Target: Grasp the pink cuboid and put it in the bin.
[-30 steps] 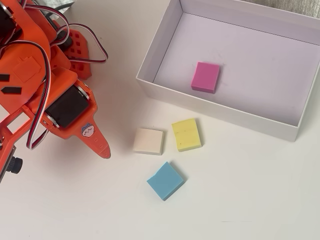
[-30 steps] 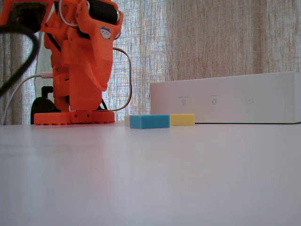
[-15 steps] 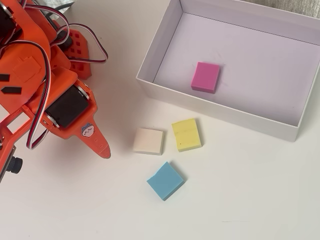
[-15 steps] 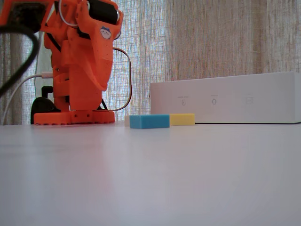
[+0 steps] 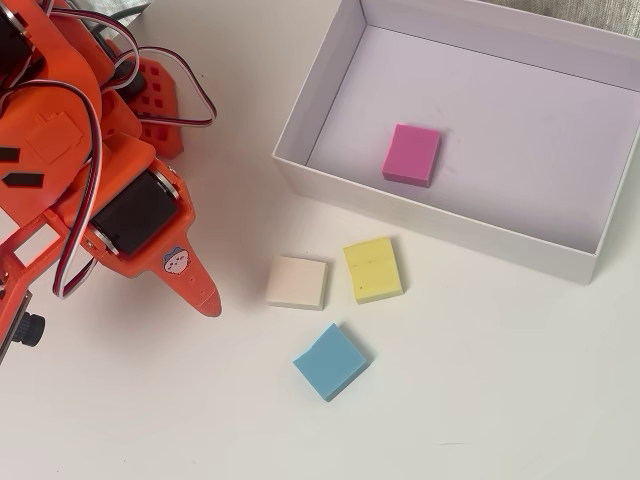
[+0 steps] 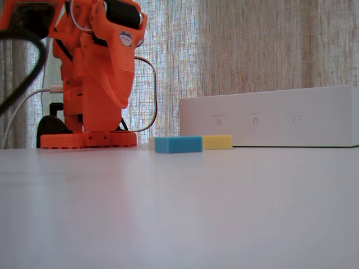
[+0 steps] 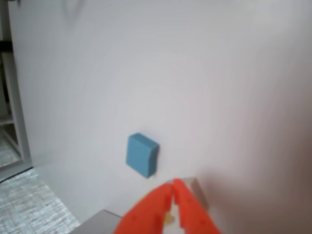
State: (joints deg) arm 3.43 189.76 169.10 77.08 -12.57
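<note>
The pink cuboid (image 5: 411, 155) lies flat on the floor of the bin (image 5: 300, 172), left of the floor's middle in the overhead view. In the fixed view the white bin (image 6: 269, 117) shows only its outer wall, and the pink cuboid is hidden behind it. My gripper (image 5: 205, 298) is folded back near the arm's base at the left, well clear of the bin. In the wrist view the gripper (image 7: 173, 187) shows its orange fingers meeting at the tips with nothing between them.
On the table in front of the bin lie a yellow block (image 5: 372, 269), a cream block (image 5: 297, 282) and a blue block (image 5: 331, 361). The fixed view shows the blue block (image 6: 178, 144) and the yellow block (image 6: 217, 142). The orange arm base (image 6: 90, 137) stands at the left.
</note>
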